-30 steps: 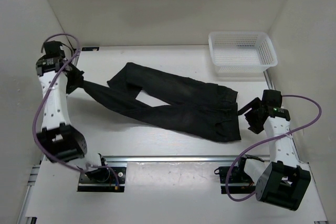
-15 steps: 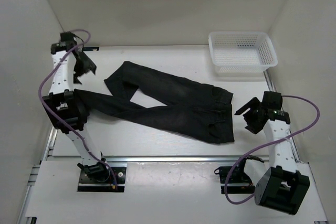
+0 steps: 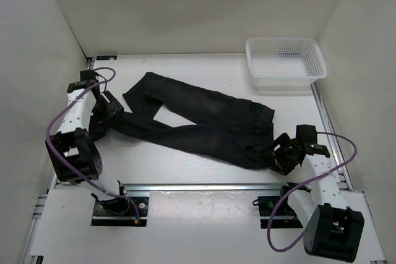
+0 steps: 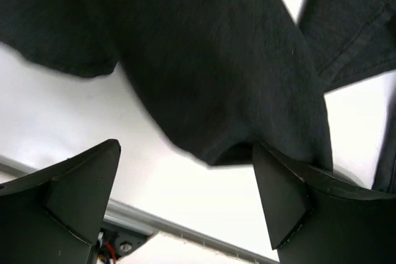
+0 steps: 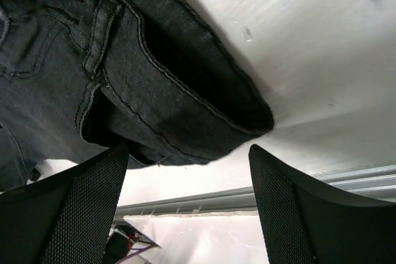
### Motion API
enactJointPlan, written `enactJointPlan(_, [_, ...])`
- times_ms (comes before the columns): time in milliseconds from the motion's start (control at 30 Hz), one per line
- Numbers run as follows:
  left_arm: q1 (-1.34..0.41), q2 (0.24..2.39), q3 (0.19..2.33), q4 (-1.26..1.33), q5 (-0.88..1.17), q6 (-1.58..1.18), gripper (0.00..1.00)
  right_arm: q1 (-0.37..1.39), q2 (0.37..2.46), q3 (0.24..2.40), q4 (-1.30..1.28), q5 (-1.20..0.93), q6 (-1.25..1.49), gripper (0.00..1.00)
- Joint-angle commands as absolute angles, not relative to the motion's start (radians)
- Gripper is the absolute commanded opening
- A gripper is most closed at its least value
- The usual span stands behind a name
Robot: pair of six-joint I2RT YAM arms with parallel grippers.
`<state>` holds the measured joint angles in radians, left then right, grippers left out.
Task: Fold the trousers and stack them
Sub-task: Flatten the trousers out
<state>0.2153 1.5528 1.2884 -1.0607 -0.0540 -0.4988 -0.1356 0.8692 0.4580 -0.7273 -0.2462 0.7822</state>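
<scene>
My left gripper (image 3: 108, 106) hung spread wide and empty over the near leg's cuff, far left, placed to pinch that hem. The trousers (image 3: 204, 122) lay flat mid-table (image 3: 185, 168), legs forking left, waistband right. My right gripper (image 3: 281, 153), also spread and empty, straddled the near waistband corner, I judged for a matching pinch.

One pair trousers (image 3: 216, 122), one basket (image 3: 284, 77), two arms (image 3: 75, 112).

We see plain black trousers (image 3: 204, 125) with tone-on-tone seam stitching at the waistband. The basket (image 3: 284, 60) at the table's (image 3: 185, 168) far right corner is white mesh, the table white too. The arms' cables (image 3: 270, 230) are purple.
</scene>
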Motion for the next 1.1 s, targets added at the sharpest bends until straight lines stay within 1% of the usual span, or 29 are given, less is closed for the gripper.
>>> enactJointPlan(0, [0.216,1.595,1.311,-0.974,-0.015,-0.509,1.0,-0.089,0.917,0.425,-0.657,-0.27,0.857,0.83])
enactJointPlan(67, [0.216,1.638,1.331,-0.974,0.0,-0.5,1.0,-0.045,0.955,0.416,-0.577,-0.236,0.885,0.82])
enactJointPlan(133, [0.216,1.647,1.341,-0.963,0.0,-0.5,0.99,0.02,0.985,0.416,-0.525,-0.192,0.934,0.78])
enactJointPlan(167, [0.216,1.663,1.341,-0.963,0.0,-0.5,0.97,0.04,1.026,0.431,-0.485,-0.17,0.943,0.7])
enactJointPlan(200, [0.216,1.678,1.341,-0.963,0.0,-0.5,0.92,0.057,1.051,0.449,-0.485,-0.151,0.943,0.62])
enactJointPlan(267, [0.216,1.698,1.364,-0.954,0.0,-0.5,0.83,0.081,1.125,0.54,-0.476,-0.083,0.943,0.36])
enactJointPlan(300, [0.216,1.716,1.364,-0.954,0.0,-0.489,0.77,0.081,1.147,0.572,-0.494,-0.06,0.934,0.12])
enactJointPlan(333, [0.216,1.717,1.377,-0.954,-0.011,-0.489,0.5,0.081,1.175,0.606,-0.506,-0.034,0.914,0.0])
enactJointPlan(400, [0.216,1.726,1.39,-0.954,-0.011,-0.48,0.17,0.081,1.175,0.698,-0.558,0.052,0.893,0.0])
enactJointPlan(433, [0.216,1.726,1.406,-0.974,-0.011,-0.47,0.1,0.065,1.175,0.719,-0.572,0.073,0.882,0.0])
enactJointPlan(500, [0.216,1.692,1.416,-1.005,-0.02,-0.469,0.1,0.034,1.143,0.758,-0.607,0.089,0.856,0.0])
enactJointPlan(567, [0.216,1.634,1.416,-1.023,-0.02,-0.45,0.1,-0.03,1.089,0.767,-0.633,0.101,0.83,0.0])
enactJointPlan(700, [0.216,1.412,1.382,-1.124,-0.002,-0.411,0.1,-0.159,0.938,0.798,-0.745,0.141,0.772,0.0])
enactJointPlan(767, [0.216,1.34,1.382,-1.204,0.017,-0.402,0.1,-0.198,0.885,0.819,-0.79,0.175,0.741,0.0])
enactJointPlan(833, [0.216,1.271,1.391,-1.215,0.041,-0.393,0.1,-0.21,0.855,0.841,-0.851,0.224,0.741,0.0])
enactJointPlan(900, [0.216,1.294,1.466,-1.227,0.09,-0.393,0.1,-0.21,0.844,0.85,-0.851,0.262,0.741,0.0])
enactJointPlan(933, [0.216,1.368,1.497,-1.207,0.107,-0.393,0.16,-0.21,0.844,0.85,-0.851,0.262,0.741,0.0])
enactJointPlan(967, [0.216,1.423,1.529,-1.188,0.153,-0.393,0.64,-0.21,0.853,0.85,-0.836,0.262,0.753,0.0])
enactJointPlan(1000, [0.206,1.49,1.617,-1.154,0.167,-0.384,0.93,-0.21,0.873,0.841,-0.824,0.24,0.753,0.0])
enactJointPlan(1033, [0.189,1.66,1.682,-1.154,0.167,-0.383,1.0,-0.21,0.883,0.841,-0.801,0.226,0.762,0.0])
enactJointPlan(1067, [0.189,1.757,1.762,-1.181,0.135,-0.383,1.0,-0.21,0.896,0.832,-0.786,0.213,0.762,0.0])
